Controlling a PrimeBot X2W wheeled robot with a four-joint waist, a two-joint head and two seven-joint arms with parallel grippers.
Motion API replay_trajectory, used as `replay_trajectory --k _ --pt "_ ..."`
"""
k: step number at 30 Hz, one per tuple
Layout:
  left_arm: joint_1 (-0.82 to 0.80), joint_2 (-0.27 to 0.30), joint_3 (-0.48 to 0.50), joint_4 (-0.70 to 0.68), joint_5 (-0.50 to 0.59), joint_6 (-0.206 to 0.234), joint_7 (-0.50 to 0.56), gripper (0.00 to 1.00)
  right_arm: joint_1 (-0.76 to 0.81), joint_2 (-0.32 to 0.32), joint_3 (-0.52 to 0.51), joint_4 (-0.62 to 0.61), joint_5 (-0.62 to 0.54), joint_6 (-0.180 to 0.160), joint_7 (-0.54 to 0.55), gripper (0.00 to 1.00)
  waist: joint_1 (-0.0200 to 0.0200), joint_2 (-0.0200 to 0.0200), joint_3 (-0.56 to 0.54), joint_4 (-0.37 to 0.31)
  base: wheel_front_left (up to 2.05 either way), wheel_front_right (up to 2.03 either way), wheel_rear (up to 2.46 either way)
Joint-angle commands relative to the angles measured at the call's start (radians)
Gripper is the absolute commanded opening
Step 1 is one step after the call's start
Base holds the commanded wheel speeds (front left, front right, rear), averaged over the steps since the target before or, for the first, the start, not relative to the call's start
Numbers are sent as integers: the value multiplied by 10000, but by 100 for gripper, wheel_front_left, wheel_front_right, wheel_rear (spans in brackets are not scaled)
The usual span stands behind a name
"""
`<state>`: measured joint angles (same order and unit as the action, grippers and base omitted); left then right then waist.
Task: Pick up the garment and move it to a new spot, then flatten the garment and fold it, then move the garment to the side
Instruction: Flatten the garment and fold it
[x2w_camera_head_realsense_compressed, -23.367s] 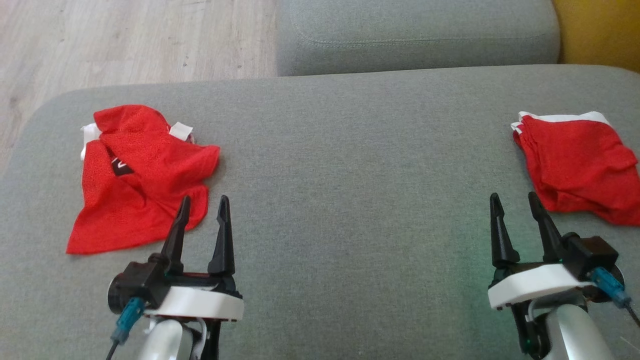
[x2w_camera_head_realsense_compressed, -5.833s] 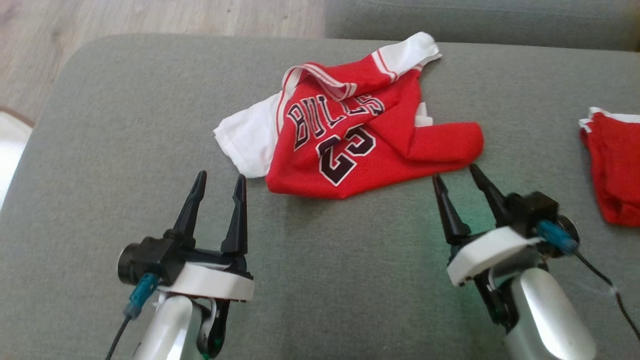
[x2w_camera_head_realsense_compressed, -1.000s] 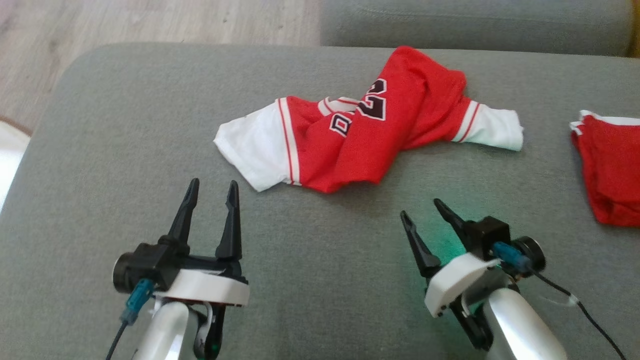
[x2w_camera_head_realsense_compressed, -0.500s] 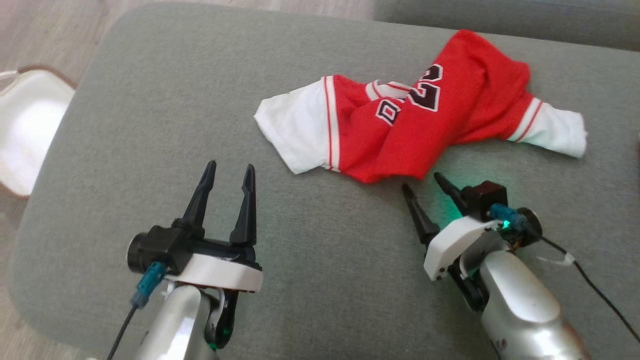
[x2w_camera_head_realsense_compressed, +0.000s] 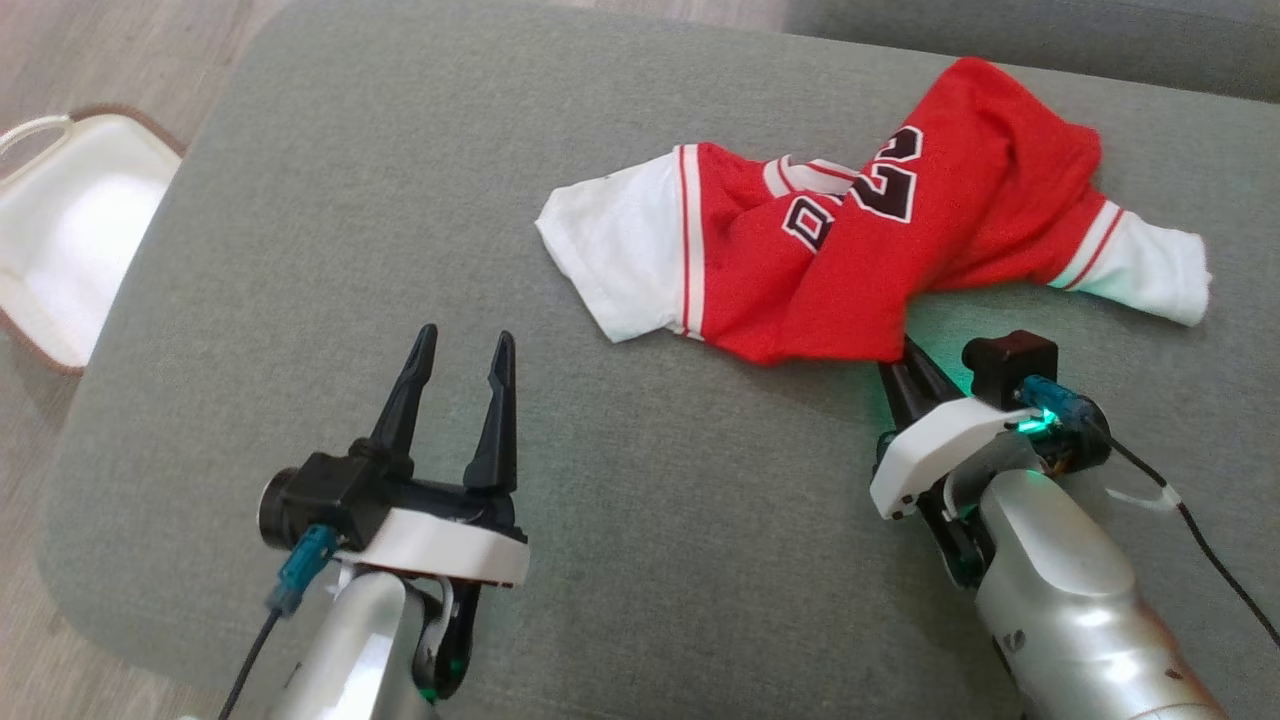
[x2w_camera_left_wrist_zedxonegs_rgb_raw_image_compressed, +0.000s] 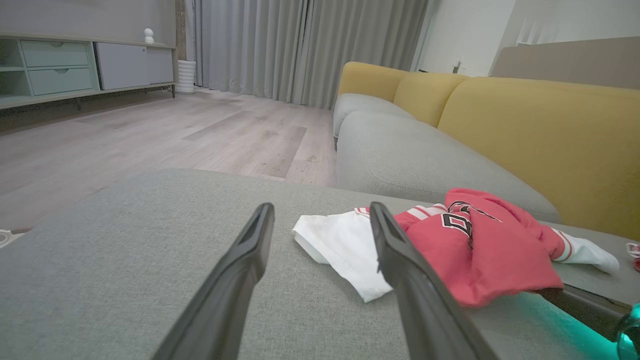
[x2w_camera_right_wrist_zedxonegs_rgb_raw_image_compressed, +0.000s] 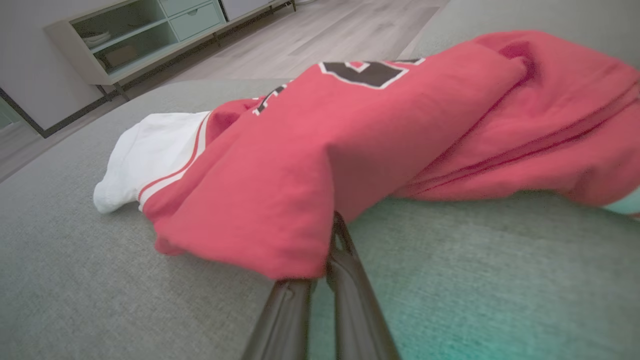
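On the grey cushion (x2w_camera_head_realsense_compressed: 350, 200), the crumpled red garment (x2w_camera_head_realsense_compressed: 850, 280) lay centre; we had our right gripper (x2w_camera_head_realsense_compressed: 903, 358) stretched low, pinching its near hem, our left gripper (x2w_camera_head_realsense_compressed: 465, 336) hovering beside, fingers apart.

Here's the grey cushion (x2w_camera_head_realsense_compressed: 330, 260) — broad, woven upholstery, rounded at the near-left corner. Lying on it, toward the far right, is the garment (x2w_camera_head_realsense_compressed: 860, 270): a red jersey, crumpled and twisted across itself rather than spread flat. A white sleeve (x2w_camera_head_realsense_compressed: 620, 250) sticks out flat at the left end, and a second white sleeve (x2w_camera_head_realsense_compressed: 1150, 272) at the right end, both resting on the upholstery. Dark numerals (x2w_camera_head_realsense_compressed: 890, 185) edged in white show on the top fold — and the red hem (x2w_camera_head_realsense_compressed: 820, 345) sits nearest, down against the cushion.
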<state>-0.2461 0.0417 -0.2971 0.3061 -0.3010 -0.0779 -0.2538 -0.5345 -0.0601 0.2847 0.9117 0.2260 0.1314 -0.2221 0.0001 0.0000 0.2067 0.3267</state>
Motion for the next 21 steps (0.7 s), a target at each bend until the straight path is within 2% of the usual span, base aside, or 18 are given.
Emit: replay_trajectory --k 1,7,13,15,16,21 --pt "-307 86 331 -266 -37 76 -80 100 -292 99 162 -199 -63 -7 -174 0 -1 0 -61 -97 0 0 0" --pt "-196 85 539 -320 60 85 -80 100 -158 99 -458 -382 -818 -7 -348 0 -1 0 -391 -628 0 0 0" --pt "40 85 730 -413 149 84 -80 100 326 97 -1485 -1447 -2625 -7 -308 0 -1 0 -851 -1394 0 0 0" --pt "120 85 768 -453 155 91 -80 100 527 65 -1826 -2071 -3506 -7 -24 0 -1 0 -986 -1653 0 0 0" --pt "197 85 776 -500 155 105 -80 100 775 -35 -2070 -2877 -4375 -7 398 0 -1 0 -1104 -1878 0 0 0" --pt "367 85 755 -555 107 166 -80 100 1630 -367 -2556 -5339 -6205 -7 1670 0 -1 0 -1358 -2246 0 0 0"
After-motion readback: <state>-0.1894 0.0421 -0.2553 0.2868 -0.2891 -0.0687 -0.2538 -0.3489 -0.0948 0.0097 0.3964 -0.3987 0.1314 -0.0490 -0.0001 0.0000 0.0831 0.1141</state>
